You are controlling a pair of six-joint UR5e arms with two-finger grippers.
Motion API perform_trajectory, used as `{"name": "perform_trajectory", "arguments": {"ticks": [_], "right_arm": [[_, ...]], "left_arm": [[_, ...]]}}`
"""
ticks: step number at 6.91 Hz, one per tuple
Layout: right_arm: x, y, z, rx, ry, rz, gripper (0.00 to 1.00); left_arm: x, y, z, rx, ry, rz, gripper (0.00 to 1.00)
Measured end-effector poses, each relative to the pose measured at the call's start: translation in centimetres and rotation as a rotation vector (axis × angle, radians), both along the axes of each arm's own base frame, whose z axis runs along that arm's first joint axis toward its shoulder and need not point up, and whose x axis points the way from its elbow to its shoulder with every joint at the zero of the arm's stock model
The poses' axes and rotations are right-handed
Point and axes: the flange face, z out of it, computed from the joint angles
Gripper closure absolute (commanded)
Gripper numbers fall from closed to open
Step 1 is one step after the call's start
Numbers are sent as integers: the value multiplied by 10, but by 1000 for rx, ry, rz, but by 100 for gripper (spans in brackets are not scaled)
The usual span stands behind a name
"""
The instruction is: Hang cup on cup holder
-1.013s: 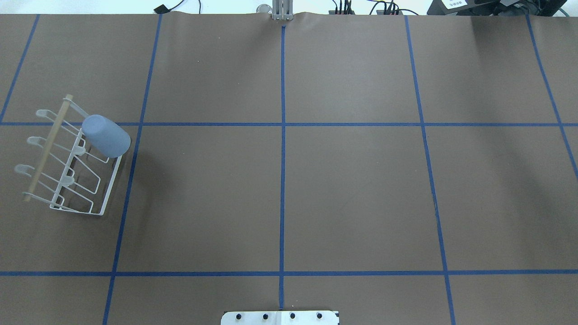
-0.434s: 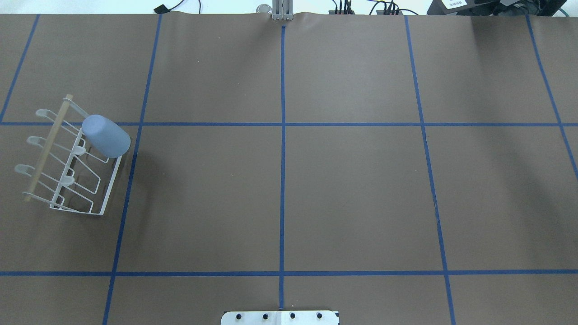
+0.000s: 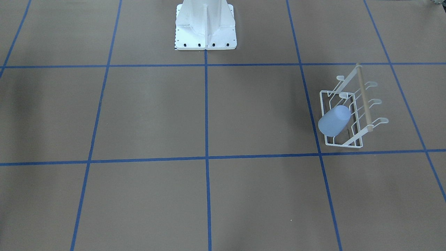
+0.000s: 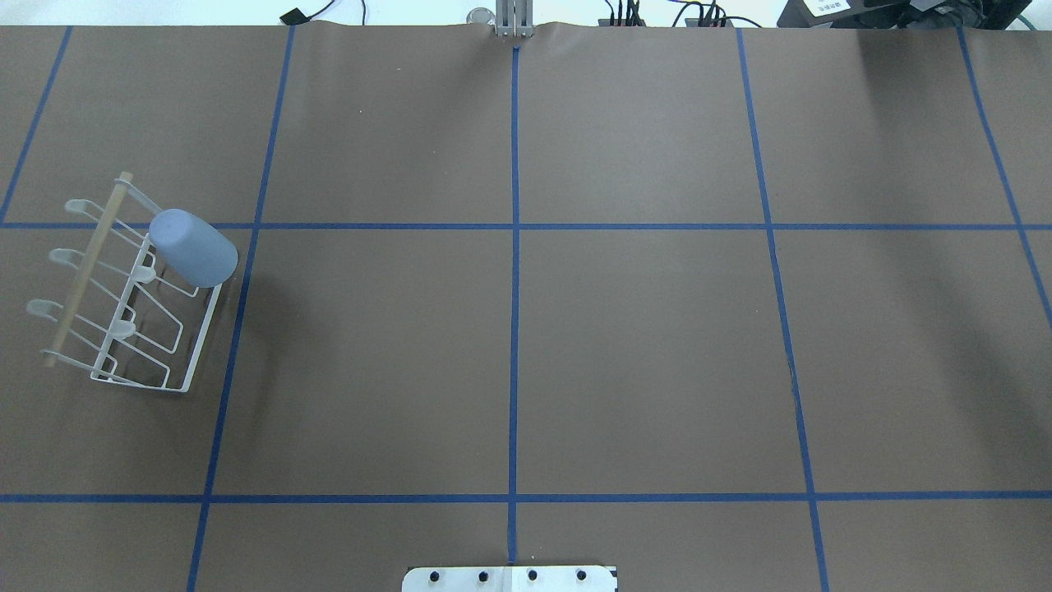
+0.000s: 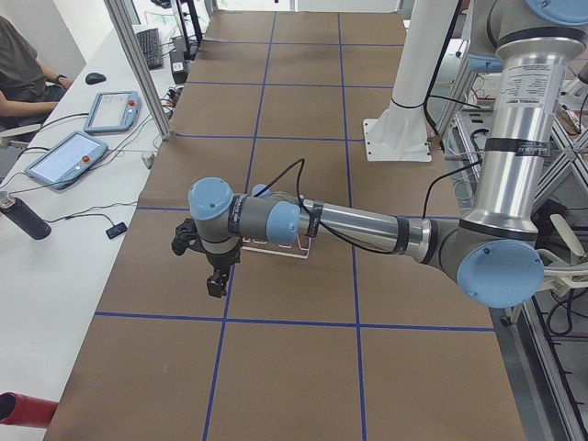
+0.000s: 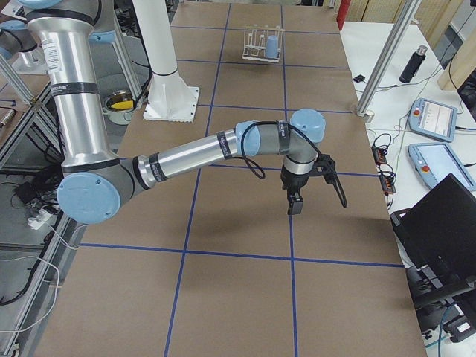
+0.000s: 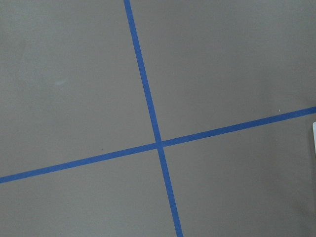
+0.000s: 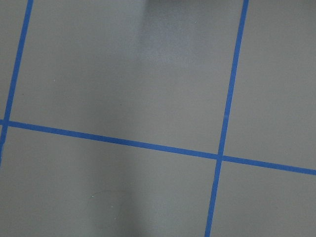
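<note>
The pale blue cup (image 4: pixel 193 247) sits upside down and tilted over a prong at the far corner of the white wire cup holder (image 4: pixel 197 353), at the table's left side. It also shows in the front-facing view (image 3: pixel 333 121) on the holder (image 3: pixel 343 144), and far off in the right side view (image 6: pixel 273 46). My left gripper (image 5: pixel 215 287) hangs above the table in front of the holder, apart from it. My right gripper (image 6: pixel 293 208) hangs above bare table, far from the holder. Both show only in side views, so I cannot tell if they are open or shut.
The brown table carries a grid of blue tape lines (image 4: pixel 514 247). The white robot base (image 3: pixel 205 28) stands at the table's near middle edge. Tablets (image 5: pixel 66 156) and a dark bottle (image 5: pixel 23 217) lie on the side desk. Both wrist views show only tabletop.
</note>
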Motion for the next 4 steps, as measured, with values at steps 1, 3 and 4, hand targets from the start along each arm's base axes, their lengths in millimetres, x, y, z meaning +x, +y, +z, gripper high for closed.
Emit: {"name": "perform_trajectory", "arguments": {"ticks": [1,3,4], "right_arm": [[1,11,19,-17,2,-1,0],[7,33,44,-29,2,13,0],[8,36,47,-32,-1,16,0]], "left_arm": [[2,1,-8,-11,38,-12,2],[3,2,-23,4,57,-28,2],[0,4,-38,26,48,-52,2]]}}
